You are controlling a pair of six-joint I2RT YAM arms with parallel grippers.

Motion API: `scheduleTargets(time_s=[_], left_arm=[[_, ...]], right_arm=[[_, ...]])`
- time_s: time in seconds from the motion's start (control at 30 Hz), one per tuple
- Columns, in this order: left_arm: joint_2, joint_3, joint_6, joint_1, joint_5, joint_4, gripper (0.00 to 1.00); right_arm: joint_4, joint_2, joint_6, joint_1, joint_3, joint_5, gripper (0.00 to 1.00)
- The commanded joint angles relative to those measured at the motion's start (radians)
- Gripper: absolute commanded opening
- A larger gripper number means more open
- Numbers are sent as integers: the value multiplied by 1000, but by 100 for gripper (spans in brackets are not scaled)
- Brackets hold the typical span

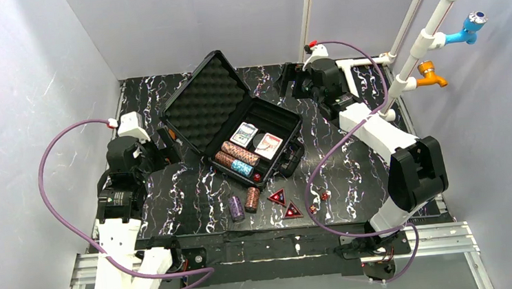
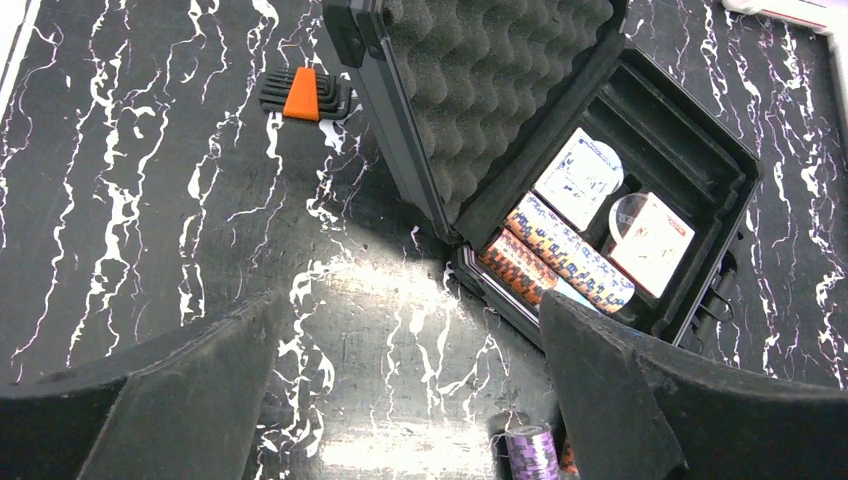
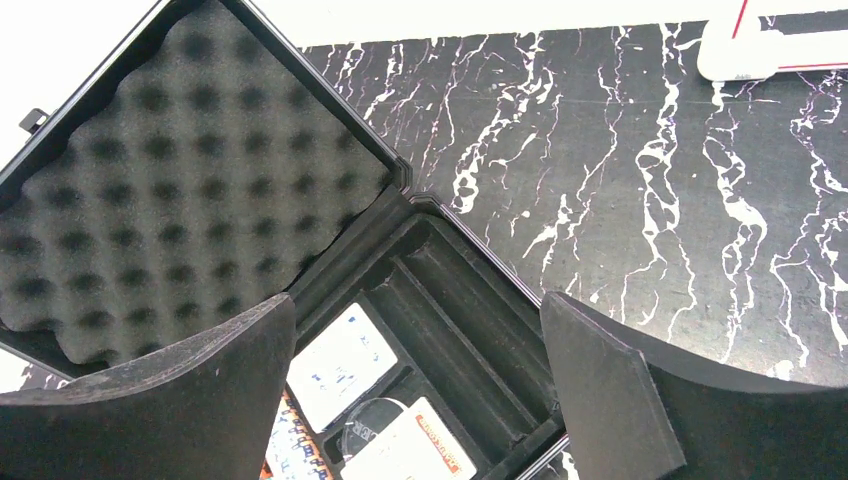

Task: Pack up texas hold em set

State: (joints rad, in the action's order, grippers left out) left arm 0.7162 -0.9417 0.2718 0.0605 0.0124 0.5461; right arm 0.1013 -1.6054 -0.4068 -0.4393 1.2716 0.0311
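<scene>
The black case [image 1: 286, 125] lies open mid-table, its foam-lined lid [image 1: 205, 103] tipped back to the left. Two card decks [image 1: 243, 133] [image 1: 268, 145] and several chip rolls [image 1: 239, 154] rest inside. On the table in front lie a purple roll [image 1: 236, 207], a brown roll [image 1: 252, 199], two red triangular markers [image 1: 277, 197] and small red dice [image 1: 325, 195]. My left gripper [image 1: 162, 143] [image 2: 405, 310] hangs open left of the case over bare table. Above the case's far corner my right gripper [image 1: 288, 80] [image 3: 418, 300] is open, with empty slots [image 3: 470, 330] below it.
An orange and black tool holder [image 2: 300, 93] lies left of the lid. A white flat frame [image 1: 364, 67] sits at the back right. White pipes with a blue tap [image 1: 468, 29] and an orange tap [image 1: 430, 72] rise at the right. Grey walls enclose the table.
</scene>
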Motion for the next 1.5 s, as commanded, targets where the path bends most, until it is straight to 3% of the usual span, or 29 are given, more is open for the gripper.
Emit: scheduleTargets(time_s=[0.0,0.33,0.83,0.93,1.2,1.47], left_arm=[[-12,3,-16,9,-46,-17,99],[-14,7,-20,19,-86,-29,99],[67,5,-34,102,-380,-75,99],[95,-2,-31,113,-426,-74,95],[131,-5,-22,141,-480,-73,92],[164,-12,-33,151,-443,-49,87]], right_arm=[[-3,10,10,-9,26,28,100],[-164,-24,19,-33,103,122,100],[-483,26,-62,-77,105,235,100],[-555,59,-83,-78,86,246,100],[-639,186,-91,-93,-31,159,100],[-686,214,-5,-197,-77,61,100]])
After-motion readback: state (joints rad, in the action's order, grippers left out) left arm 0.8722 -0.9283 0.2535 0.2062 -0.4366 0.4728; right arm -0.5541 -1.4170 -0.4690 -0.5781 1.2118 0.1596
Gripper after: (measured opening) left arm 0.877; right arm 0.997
